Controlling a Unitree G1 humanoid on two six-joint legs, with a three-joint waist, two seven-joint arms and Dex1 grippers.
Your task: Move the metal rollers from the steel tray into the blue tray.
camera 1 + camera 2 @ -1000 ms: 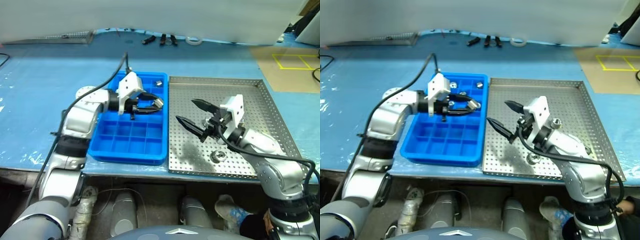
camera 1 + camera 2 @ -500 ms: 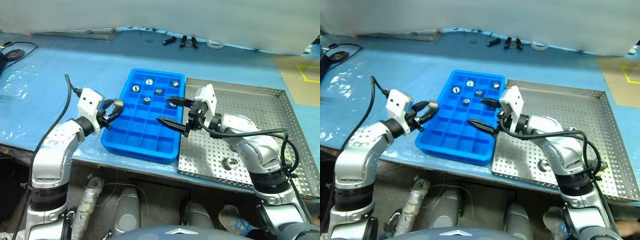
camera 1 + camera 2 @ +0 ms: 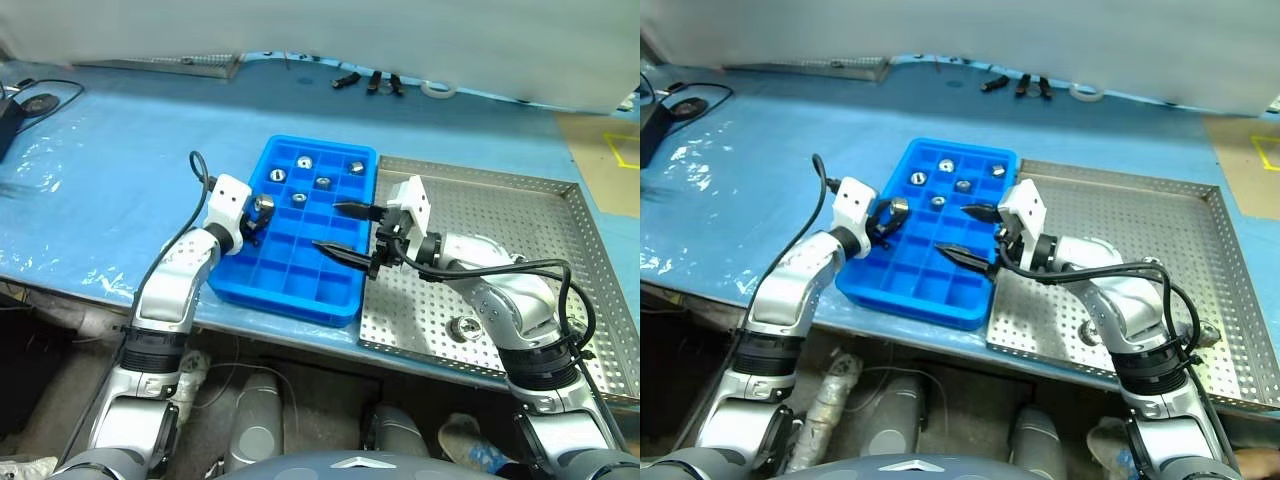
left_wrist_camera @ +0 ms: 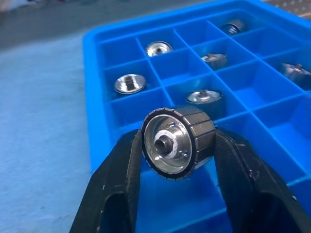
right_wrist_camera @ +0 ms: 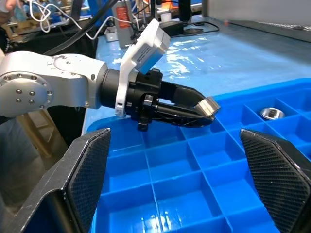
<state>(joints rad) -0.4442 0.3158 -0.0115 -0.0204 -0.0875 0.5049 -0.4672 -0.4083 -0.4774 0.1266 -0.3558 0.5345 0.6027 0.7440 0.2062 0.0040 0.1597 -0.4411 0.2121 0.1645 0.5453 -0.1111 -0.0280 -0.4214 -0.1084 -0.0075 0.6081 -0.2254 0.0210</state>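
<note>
The blue tray (image 3: pixel 287 297) lies on the table, its right rim against the steel tray (image 3: pixel 486 208). Several metal rollers (image 3: pixel 323 182) sit in its far compartments. My left gripper (image 3: pixel 258 209) hovers over the blue tray's left edge, shut on one metal roller (image 4: pixel 177 142) whose hole faces the wrist camera. My right gripper (image 3: pixel 327 227) stands open over the blue tray's right side, nothing between its fingers (image 5: pixel 86 171). It points toward the left gripper (image 5: pixel 194 110). One roller (image 3: pixel 464 326) lies on the steel tray near its front rim.
Pale blue sheeting covers the table. Black tools (image 3: pixel 370 82) and a tape ring (image 3: pixel 433 90) lie at the far edge. A wire mesh piece (image 3: pixel 175 64) sits at the back left, and a cable (image 3: pixel 25 100) at the far left.
The camera has swung left. My left gripper, still holding the roller, has come down from beside the blue tray's left rim to over its left edge. The right gripper stays open.
</note>
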